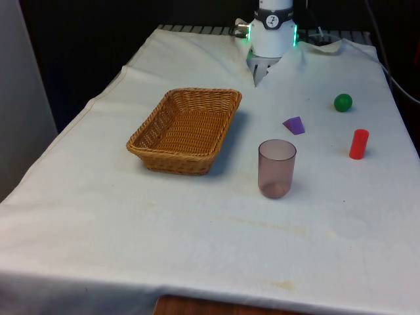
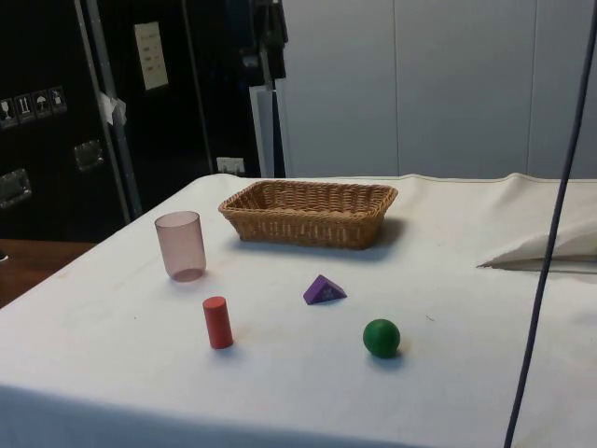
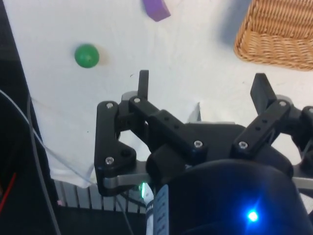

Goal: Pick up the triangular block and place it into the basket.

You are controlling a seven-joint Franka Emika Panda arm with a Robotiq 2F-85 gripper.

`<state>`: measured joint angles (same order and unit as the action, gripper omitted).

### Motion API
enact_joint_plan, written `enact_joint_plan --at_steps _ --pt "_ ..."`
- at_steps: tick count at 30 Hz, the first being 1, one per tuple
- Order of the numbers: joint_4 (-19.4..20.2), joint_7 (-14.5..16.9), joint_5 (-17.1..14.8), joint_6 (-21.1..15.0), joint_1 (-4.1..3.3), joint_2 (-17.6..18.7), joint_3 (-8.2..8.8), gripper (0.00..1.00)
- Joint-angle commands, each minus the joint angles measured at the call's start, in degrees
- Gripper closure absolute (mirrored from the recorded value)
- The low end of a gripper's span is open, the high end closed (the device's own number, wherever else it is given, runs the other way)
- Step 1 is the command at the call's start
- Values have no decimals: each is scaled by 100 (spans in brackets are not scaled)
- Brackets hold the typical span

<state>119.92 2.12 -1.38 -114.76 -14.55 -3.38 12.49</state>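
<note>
A small purple triangular block [image 1: 294,125] [image 2: 323,290] lies on the white cloth, toward the front view's right of the wicker basket [image 1: 172,160] [image 2: 308,219]. The basket has nothing in it. In the wrist view my gripper [image 3: 201,88] hangs high over the far end of the table, open, with nothing between its black fingers [image 3: 143,84]. From there the block [image 3: 156,9] and a corner of the basket [image 3: 279,34] lie well ahead of the fingertips.
A translucent pinkish cup [image 1: 276,168] [image 2: 180,245] stands upright in front of the block. A green ball [image 1: 342,102] [image 2: 381,337] [image 3: 86,55] and an upright red cylinder [image 1: 358,144] [image 2: 217,322] sit near the front view's right edge of the table.
</note>
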Motion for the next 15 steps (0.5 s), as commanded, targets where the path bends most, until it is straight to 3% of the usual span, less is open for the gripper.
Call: enact_joint_plan --at_steps 1,8,10,15 --pt "80 0 6 -34 0 -34 -11 0" --pt "739 -29 34 -424 -11 -275 -195 0" --pt "693 6 6 -350 0 -246 -195 0" --pt "1089 23 11 -768 -17 -275 -315 0"
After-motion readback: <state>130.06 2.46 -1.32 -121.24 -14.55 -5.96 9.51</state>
